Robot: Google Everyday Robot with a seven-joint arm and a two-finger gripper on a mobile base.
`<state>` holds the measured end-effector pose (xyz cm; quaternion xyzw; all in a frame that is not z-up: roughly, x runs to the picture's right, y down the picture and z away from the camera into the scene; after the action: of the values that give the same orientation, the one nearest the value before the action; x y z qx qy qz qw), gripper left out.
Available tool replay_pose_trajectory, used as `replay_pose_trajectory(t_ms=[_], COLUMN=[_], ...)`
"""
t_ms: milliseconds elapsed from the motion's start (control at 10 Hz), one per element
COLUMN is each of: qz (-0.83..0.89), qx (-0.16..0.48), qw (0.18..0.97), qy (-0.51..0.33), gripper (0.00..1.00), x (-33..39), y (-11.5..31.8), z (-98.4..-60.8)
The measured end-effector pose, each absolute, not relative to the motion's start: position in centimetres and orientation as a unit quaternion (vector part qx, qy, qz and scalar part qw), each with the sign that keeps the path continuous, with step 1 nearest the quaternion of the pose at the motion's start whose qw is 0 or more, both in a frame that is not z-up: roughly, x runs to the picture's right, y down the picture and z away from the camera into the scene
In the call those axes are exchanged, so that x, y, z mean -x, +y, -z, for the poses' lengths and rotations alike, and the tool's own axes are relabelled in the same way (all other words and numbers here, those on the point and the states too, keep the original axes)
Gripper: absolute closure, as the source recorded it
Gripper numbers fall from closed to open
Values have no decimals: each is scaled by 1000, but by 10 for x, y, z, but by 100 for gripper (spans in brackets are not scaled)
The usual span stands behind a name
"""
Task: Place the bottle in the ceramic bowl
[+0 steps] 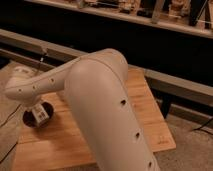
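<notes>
The ceramic bowl (29, 120), dark and round, sits at the left edge of the wooden tabletop. The bottle (42, 115), small and white with a dark-marked label, hangs upright just over the bowl's right side. My gripper (38, 110) reaches down from the pale wrist at the far left and is shut on the bottle. The big white arm link fills the middle of the view and hides much of the table behind it.
The wooden tabletop (147, 102) ends at its right and front edges, with grey floor beyond. A grey rail (170, 80) and dark shelving run along the back. A thin cable (10, 115) trails on the floor at the left.
</notes>
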<state>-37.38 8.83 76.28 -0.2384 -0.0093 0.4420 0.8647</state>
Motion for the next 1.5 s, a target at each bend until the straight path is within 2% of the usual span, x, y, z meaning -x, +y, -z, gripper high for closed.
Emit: replay_pose_trajectory(t_ms=[200, 400, 800, 900, 1000, 1100, 1200, 1500], qz=[-435, -432, -439, -441, -443, -444, -445, -447], qx=[238, 236, 228, 227, 225, 224, 223, 222], qw=[868, 871, 869, 868, 868, 867, 867, 866], qy=[0, 7, 16, 16, 17, 17, 17, 17], gripper=[100, 94, 52, 45, 32, 25, 20, 20], x=[374, 373, 369, 368, 366, 365, 364, 363], y=[92, 94, 89, 88, 86, 86, 85, 85], z=[-762, -760, -755, -754, -753, -752, -751, -748])
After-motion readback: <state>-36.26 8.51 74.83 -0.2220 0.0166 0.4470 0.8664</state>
